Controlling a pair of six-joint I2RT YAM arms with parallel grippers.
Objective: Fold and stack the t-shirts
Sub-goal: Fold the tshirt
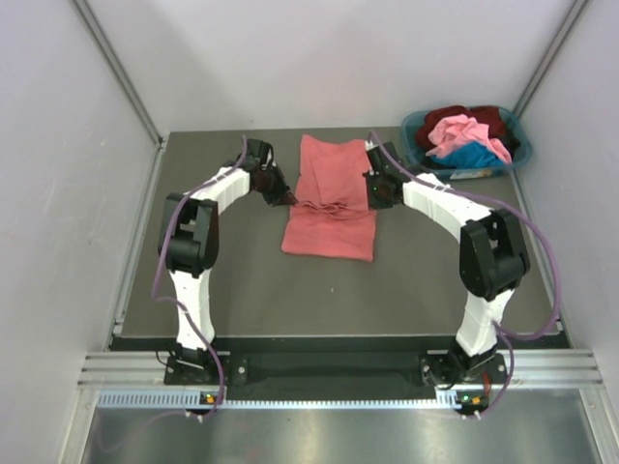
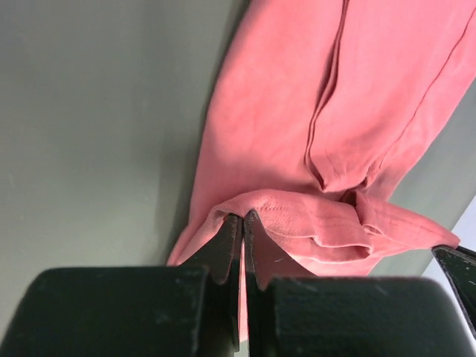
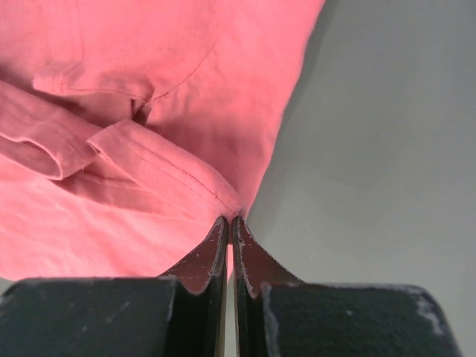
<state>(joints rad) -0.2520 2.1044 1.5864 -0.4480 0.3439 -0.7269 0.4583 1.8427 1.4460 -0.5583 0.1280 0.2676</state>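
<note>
The salmon-red t-shirt (image 1: pixel 329 198) is laid on the table (image 1: pixel 251 280), centre toward 12 o'clock, with its hem bunched across the middle. The left gripper (image 2: pixel 242 219) is clamped fully together on the shirt's 9 o'clock edge. The right gripper (image 3: pixel 229 222) is clamped likewise on the 3 o'clock hem. A pink t-shirt (image 1: pixel 462 130), maroon t-shirt (image 1: pixel 488 118) and blue t-shirt (image 1: pixel 469 155) are heaped in the teal basket (image 1: pixel 513 159) at 2 o'clock.

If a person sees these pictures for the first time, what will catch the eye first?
The salmon-red t-shirt lies in the middle of the dark table, bunched across its middle. The left tool and the right tool are each shut on one side edge of it there. In the far right corner a teal basket holds a heap of t-shirts, pink, maroon and blue.
</note>
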